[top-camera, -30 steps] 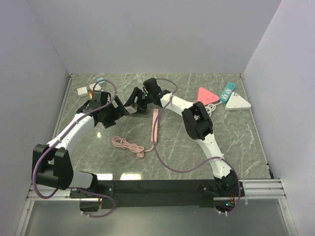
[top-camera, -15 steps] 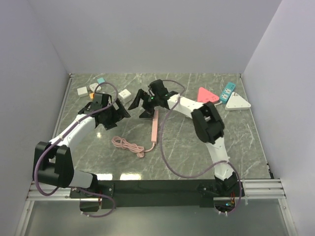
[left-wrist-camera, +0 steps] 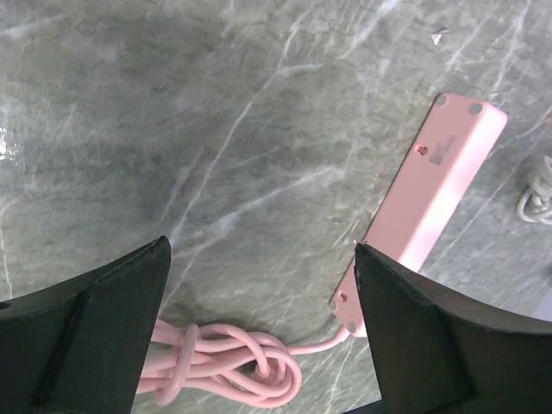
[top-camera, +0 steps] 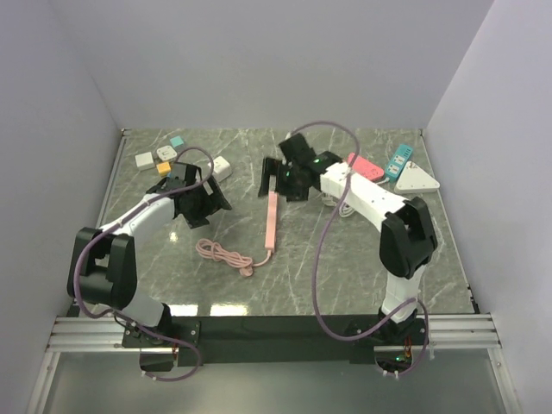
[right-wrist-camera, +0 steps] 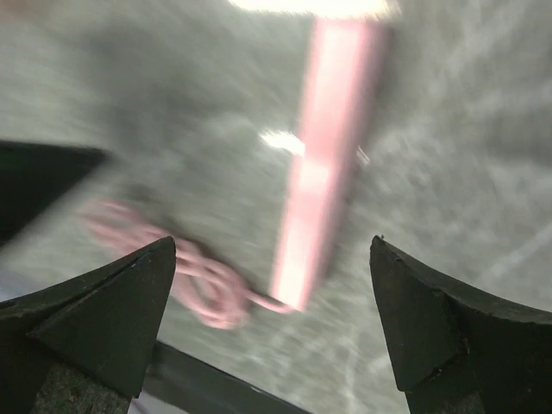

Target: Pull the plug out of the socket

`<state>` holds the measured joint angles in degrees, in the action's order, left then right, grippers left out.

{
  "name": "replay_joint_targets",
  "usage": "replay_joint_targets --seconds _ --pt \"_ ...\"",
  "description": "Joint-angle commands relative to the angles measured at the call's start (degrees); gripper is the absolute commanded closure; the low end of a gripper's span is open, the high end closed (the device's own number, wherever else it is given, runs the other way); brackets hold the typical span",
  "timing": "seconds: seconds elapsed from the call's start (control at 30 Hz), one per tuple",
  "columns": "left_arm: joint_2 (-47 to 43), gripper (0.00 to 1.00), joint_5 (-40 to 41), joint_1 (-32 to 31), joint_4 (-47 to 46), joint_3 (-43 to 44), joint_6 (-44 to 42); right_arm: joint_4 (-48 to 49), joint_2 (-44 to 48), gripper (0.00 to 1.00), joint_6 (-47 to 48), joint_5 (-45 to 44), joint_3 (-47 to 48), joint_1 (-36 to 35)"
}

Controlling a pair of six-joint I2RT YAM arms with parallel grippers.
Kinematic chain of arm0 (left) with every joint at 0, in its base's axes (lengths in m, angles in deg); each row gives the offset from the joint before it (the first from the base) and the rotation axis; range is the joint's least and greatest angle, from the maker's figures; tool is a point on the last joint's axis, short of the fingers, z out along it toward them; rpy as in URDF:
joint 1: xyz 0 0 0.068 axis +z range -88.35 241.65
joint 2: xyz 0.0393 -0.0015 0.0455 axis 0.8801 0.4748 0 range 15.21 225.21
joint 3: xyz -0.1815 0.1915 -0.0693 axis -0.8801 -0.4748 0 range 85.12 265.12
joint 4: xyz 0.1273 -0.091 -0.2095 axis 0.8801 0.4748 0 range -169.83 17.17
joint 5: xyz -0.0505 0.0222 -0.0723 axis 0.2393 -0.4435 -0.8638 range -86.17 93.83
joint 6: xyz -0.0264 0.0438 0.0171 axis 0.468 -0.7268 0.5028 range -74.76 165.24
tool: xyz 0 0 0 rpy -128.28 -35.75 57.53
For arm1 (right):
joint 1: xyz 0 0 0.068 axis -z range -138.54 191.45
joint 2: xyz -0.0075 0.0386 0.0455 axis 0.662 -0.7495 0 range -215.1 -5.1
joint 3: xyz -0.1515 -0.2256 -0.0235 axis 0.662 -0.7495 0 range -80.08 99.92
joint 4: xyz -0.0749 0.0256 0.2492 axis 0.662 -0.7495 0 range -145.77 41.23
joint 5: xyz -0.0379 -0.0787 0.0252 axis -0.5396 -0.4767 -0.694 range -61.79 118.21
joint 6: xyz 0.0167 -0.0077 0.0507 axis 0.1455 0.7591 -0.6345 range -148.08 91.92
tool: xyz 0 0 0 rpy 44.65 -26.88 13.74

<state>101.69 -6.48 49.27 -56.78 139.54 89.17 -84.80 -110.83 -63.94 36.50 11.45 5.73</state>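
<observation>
The pink socket strip [top-camera: 272, 222] lies lengthwise mid-table, with its coiled pink cord [top-camera: 226, 256] to its left. In the left wrist view the strip [left-wrist-camera: 431, 194] shows its screw-holed underside, and the cord coil [left-wrist-camera: 220, 366] lies below. A small white plug block [top-camera: 221, 166] lies loose on the table, behind my left gripper and apart from the strip. My left gripper [top-camera: 210, 201] is open and empty, left of the strip [left-wrist-camera: 261, 250]. My right gripper [top-camera: 276, 181] is open and empty over the strip's far end. The right wrist view [right-wrist-camera: 273, 246] is blurred, with the strip [right-wrist-camera: 323, 207] below.
Several small adapters [top-camera: 157, 159] sit at the back left. A red triangular strip [top-camera: 364, 166], a blue strip [top-camera: 398, 160] and a white triangular strip [top-camera: 417, 180] lie at the back right. A white cable [top-camera: 345, 205] lies under the right arm.
The two grippers were close together and have moved apart. The right gripper swung right to the strip's far end. The white plug block now lies uncovered on the table.
</observation>
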Motion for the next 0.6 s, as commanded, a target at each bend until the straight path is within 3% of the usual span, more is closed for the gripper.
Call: replay_joint_targets --seconds 0.0,0.17,0.3,0.33,0.37,0.4,0.47,0.57 --pt "0.71 0.07 -0.68 0.17 -1.16 3.50 -1.65 -7.29 -2.45 0.00 1.23 -9.41 -2.50 -4.17" --pt "0.71 0.07 -0.42 0.25 -0.20 4.65 -1.91 -7.03 -6.93 0.03 0.08 -10.84 -1.88 -8.83" --pt "0.19 0.07 -0.24 0.17 0.42 4.83 -2.26 -7.13 -10.54 0.19 0.43 -11.19 -2.84 -8.92" --pt "0.10 0.07 -0.15 0.25 0.51 4.65 -2.35 -6.95 -10.72 0.40 0.78 -11.54 -3.63 -8.58" --pt "-0.17 0.07 -0.07 0.25 0.59 4.48 -2.44 -6.69 -10.72 0.53 0.87 -11.72 -5.46 -7.79" --pt "-0.43 0.07 -0.15 0.25 0.59 4.39 -2.44 -6.42 -10.72 0.85 0.79 -12.16 -6.52 -7.26" --pt "-0.78 0.07 -0.33 0.25 0.51 4.12 -2.44 -5.72 -10.11 1.00 0.96 -13.04 -9.94 -5.59" --pt "-0.78 0.07 -0.59 0.34 0.42 4.38 -2.79 -4.75 -8.79 1.00 1.93 -14.44 -12.77 -0.59"
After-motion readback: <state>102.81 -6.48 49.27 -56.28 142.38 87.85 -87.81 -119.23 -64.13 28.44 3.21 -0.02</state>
